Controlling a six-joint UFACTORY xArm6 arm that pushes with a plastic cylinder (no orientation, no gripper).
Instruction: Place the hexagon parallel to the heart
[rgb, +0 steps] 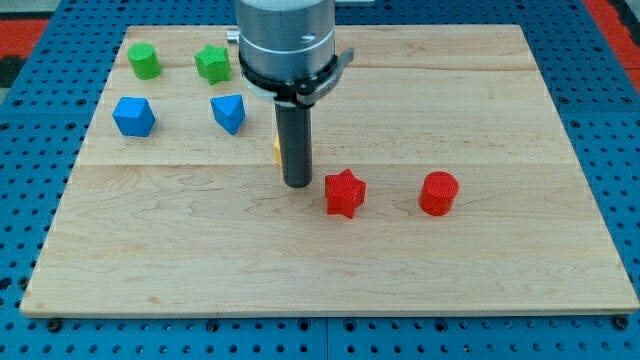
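Note:
My tip rests on the wooden board near its middle. A yellow block is mostly hidden behind the rod, only a sliver showing at the rod's left; its shape cannot be made out. A red star block lies just right of the tip. A red cylinder lies further right. At the upper left are a green cylinder, a green star-like block, a blue cube, and a blue triangular block.
The board lies on a blue perforated surface. The arm's grey body covers part of the board's top middle.

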